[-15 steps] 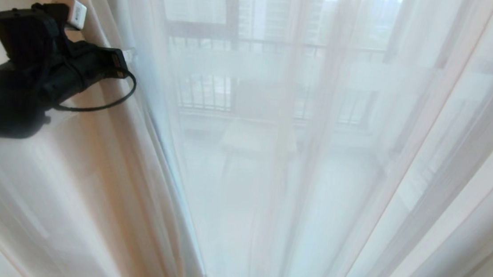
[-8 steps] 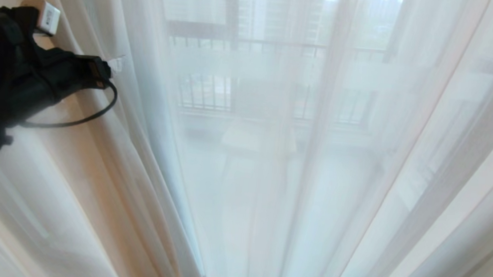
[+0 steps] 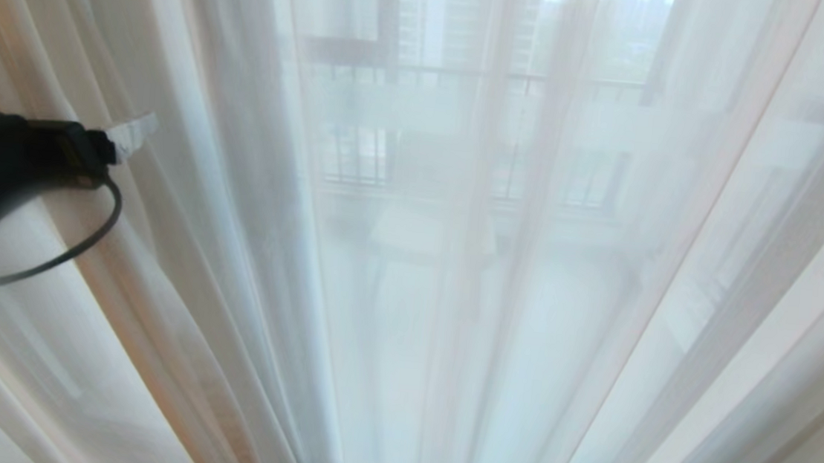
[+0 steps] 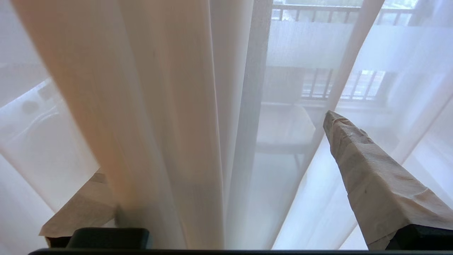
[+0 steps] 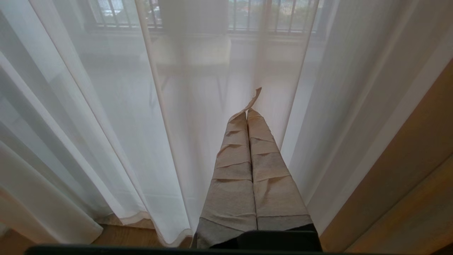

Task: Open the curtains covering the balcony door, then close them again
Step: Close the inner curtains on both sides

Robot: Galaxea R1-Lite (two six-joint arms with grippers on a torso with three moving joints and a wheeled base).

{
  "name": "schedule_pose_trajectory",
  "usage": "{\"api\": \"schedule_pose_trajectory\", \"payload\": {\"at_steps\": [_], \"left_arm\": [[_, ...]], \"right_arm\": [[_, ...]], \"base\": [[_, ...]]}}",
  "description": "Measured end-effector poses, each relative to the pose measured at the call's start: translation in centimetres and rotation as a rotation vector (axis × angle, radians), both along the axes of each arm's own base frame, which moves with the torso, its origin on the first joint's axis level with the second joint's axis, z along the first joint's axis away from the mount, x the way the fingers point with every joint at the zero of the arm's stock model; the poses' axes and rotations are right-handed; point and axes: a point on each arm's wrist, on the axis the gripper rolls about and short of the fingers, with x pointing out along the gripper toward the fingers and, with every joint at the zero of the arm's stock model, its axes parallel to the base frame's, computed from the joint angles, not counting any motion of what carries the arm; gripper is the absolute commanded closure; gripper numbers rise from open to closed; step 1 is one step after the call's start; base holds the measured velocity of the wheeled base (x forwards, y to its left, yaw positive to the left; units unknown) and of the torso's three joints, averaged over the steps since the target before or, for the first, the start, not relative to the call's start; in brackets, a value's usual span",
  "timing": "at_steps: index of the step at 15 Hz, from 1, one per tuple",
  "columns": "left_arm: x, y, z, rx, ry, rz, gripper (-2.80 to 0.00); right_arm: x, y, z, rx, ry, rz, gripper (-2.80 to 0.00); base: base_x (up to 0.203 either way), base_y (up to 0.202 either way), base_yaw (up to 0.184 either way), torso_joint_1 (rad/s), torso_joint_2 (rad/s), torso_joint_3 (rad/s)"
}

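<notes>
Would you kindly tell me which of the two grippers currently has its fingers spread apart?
The left gripper: its taped fingers stand wide, curtain folds between them. The right gripper has its fingers pressed together.

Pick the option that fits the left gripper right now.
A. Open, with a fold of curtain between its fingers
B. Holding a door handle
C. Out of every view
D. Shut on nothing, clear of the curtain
A: in the left wrist view the left gripper stands with its taped fingers wide apart and a fold of the sheer curtain hanging between them.
</notes>
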Motion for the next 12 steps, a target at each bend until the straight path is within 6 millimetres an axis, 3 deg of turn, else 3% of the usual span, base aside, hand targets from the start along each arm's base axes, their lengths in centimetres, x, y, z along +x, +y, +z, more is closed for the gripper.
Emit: {"api": "schedule_pose_trajectory", "payload": {"at_steps": [4, 12], "left_arm": [[-3.9, -0.1, -0.8, 0.001, 0.006, -0.001, -2.8], [-9.3, -0.3, -2.2, 0.0, 0.049, -0.001, -2.8]], "right_arm": [[0.0, 0.0, 0.0, 0.0, 0.0, -0.001, 0.0], [0.0, 0.0, 0.0, 0.0, 0.0, 0.0, 0.0]], "base": [[0.0, 0.0, 0.0, 0.0, 0.0, 0.0], [0.0, 0.0, 0.0, 0.0, 0.0, 0.0]]}}
